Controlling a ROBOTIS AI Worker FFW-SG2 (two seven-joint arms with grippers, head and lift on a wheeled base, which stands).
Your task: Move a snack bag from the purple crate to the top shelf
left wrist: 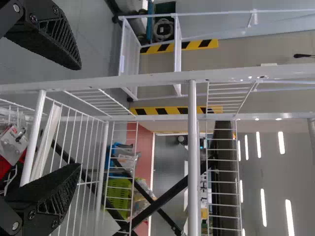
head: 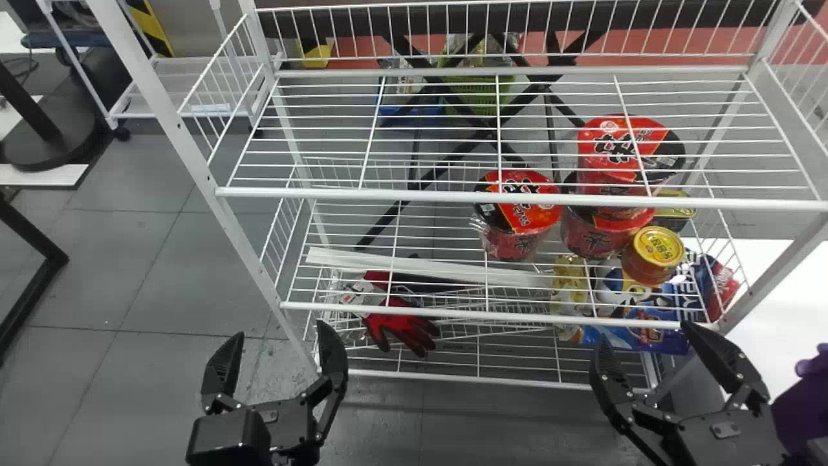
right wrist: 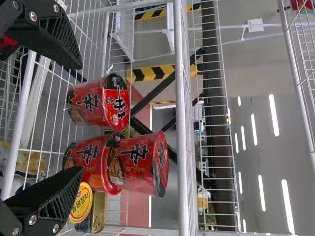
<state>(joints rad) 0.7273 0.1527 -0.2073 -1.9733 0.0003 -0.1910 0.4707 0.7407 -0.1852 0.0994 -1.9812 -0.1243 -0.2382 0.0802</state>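
Note:
My left gripper (head: 281, 331) stands open in front of the rack's left part; between its fingers in the left wrist view, the left gripper (left wrist: 79, 116) holds nothing. My right gripper (head: 643, 332) is open and empty before the rack's right end, and in the right wrist view the right gripper (right wrist: 81, 118) points toward the shelves. Part of the purple crate (head: 802, 408) shows at the right edge, beside the right gripper; its contents are hidden. The top shelf (head: 414, 195) is a white wire grid with nothing seen on it. Blue snack bags (head: 653, 323) lie low in the rack.
Red noodle cups (head: 517, 213), two of them stacked, and a yellow-lidded can (head: 656, 249) stand on the shelf below the top one. Red gloves (head: 401, 327) lie lower left. White rack posts (head: 223, 220) rise at both sides.

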